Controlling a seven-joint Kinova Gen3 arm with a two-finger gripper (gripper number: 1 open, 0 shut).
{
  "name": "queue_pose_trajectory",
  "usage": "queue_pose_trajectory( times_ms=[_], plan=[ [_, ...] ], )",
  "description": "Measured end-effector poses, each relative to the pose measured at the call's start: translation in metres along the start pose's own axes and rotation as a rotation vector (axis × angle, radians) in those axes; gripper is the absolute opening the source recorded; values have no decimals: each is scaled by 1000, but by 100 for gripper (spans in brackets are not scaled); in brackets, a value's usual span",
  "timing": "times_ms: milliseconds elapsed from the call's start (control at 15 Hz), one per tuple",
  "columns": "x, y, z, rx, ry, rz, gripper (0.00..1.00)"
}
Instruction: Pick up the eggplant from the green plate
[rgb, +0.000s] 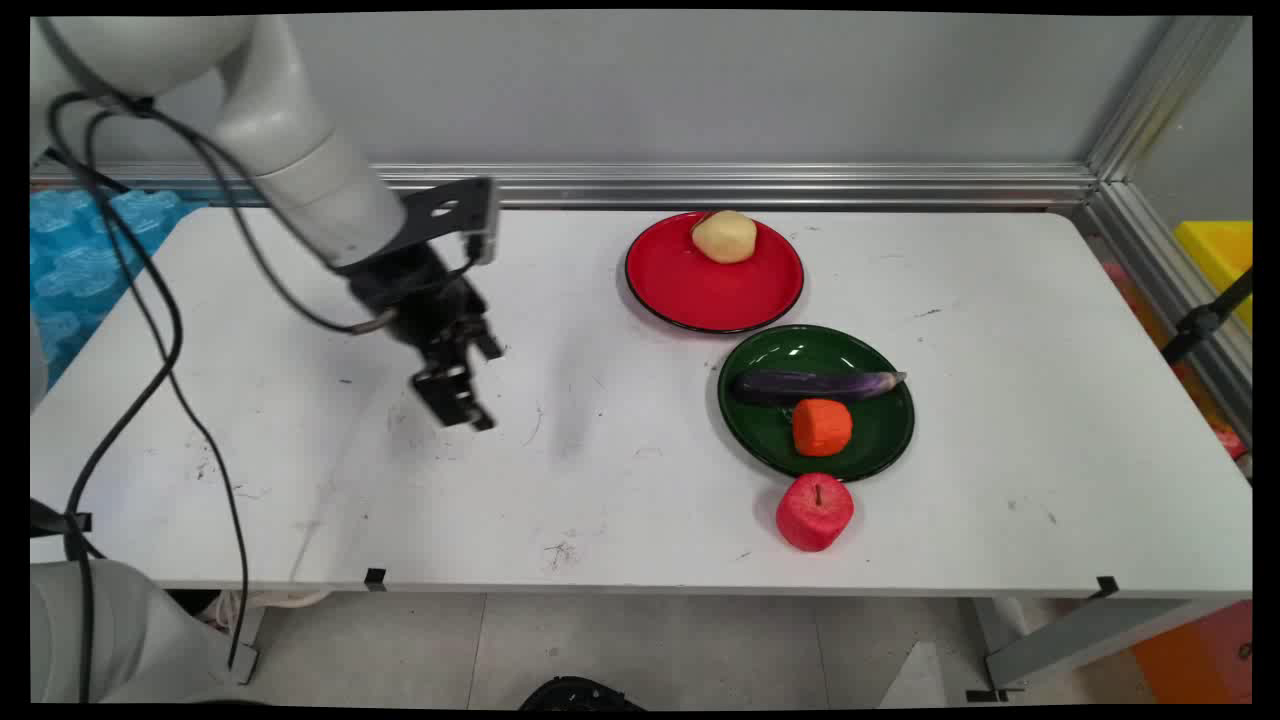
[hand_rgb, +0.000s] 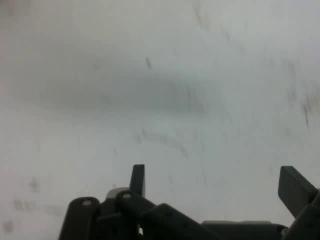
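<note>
My black gripper (rgb: 462, 400) hangs over the left-middle of the white table (rgb: 300, 470), open, with nothing between its fingers. In the hand view the gripper (hand_rgb: 217, 182) shows two spread fingertips (hand_rgb: 138, 180) over bare scuffed tabletop (hand_rgb: 160, 90). Well to the right lie a red plate (rgb: 700, 290) carrying a pale potato (rgb: 725, 237), and a green plate (rgb: 880, 430) holding a purple eggplant (rgb: 815, 385) and an orange carrot piece (rgb: 822, 427). A red apple (rgb: 815, 512) sits on the table just in front of the green plate. The gripper is far from all of them.
A metal rail (rgb: 750, 185) runs along the table's back edge and a frame post (rgb: 1150, 230) stands at the right. Blue padding (rgb: 90, 250) lies off the left side. Black cables (rgb: 170, 330) hang from the arm.
</note>
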Motion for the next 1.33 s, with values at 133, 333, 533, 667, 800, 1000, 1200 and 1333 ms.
queue_pose_trajectory(
  times_ms=[133,333,533,667,800,1000,1200,1333],
  plan=[
    [23,-4,6,18,40,10,100],
    [57,-10,16,46,105,37,100],
    [84,-14,28,67,157,66,100],
    [104,-18,40,82,196,90,100],
    [119,-21,52,103,228,110,100],
    [138,-25,73,125,270,136,100],
    [152,-28,97,140,303,161,100],
    [158,-29,112,142,319,175,100]
  ],
)
